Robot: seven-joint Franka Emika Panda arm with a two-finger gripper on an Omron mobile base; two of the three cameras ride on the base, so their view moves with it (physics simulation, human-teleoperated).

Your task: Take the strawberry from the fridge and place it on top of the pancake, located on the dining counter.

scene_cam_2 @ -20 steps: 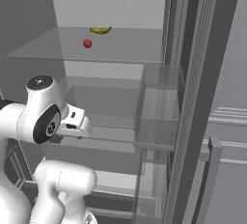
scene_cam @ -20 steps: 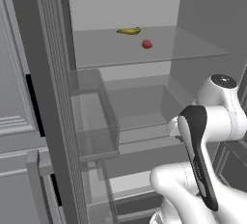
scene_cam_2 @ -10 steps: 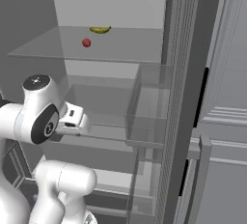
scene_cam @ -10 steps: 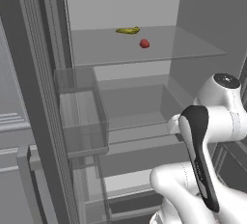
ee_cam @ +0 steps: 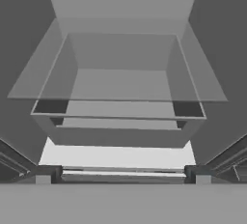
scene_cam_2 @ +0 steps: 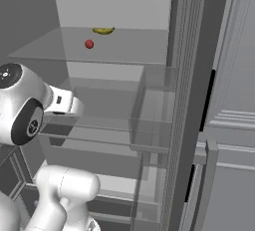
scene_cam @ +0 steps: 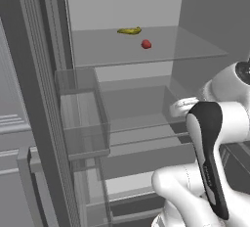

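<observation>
The strawberry (scene_cam: 146, 44) sits on the top glass shelf (scene_cam: 195, 50) in the open fridge (scene_cam_2: 187, 100), near a banana (scene_cam: 129, 31). The claw is spread wide apart, lower down, well below the strawberry.

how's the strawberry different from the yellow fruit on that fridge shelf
The strawberry is red and rounded; the yellow fruit is elongated and slightly curved. The strawberry sits nearer the shelf's front, the yellow fruit farther back. The yellow fruit is longer than the strawberry. Both lie on the same glass shelf, apart from each other.
</observation>
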